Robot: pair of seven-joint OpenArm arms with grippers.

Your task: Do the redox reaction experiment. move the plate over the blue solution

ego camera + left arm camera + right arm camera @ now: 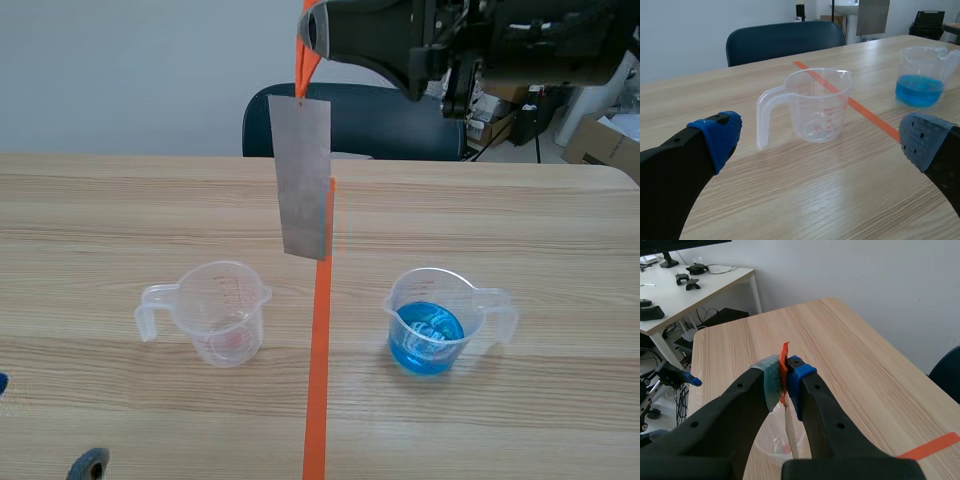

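- The right gripper (308,28) was raised across the top of the scene view, its two pads pressed together on an orange tab (305,72). The right wrist view showed the same pinch (785,374): a grey-green pad on one side and a blue pad on the other, with the tab (784,357) standing up between them.
- The metal plate (305,175) hung from that tab straight below the fingertips. It was upright, slightly tilted, and clear of the table (520,220).
- In the right wrist view the plate (789,435) showed only as a thin pale edge dropping away under the pads.
- In the scene view the plate appeared over the orange tape line (320,380), between the two cups rather than over the blue solution (426,338).
- The blue solution sat in a clear measuring cup (432,322) on the side of the tape line from which the right arm came in.
- An empty measuring cup (222,310) stood on the other side, well apart from it.
- The left gripper (820,142) was low near the table with its fingers (720,137) spread wide, gripping nothing.
- The empty measuring cup (817,105) stood just ahead of the gap between them, handle toward the blue-padded finger.
- The cup of blue solution (920,90) was farther off, beyond the other finger.
- A dark chair (380,120) stood behind the table's far edge.
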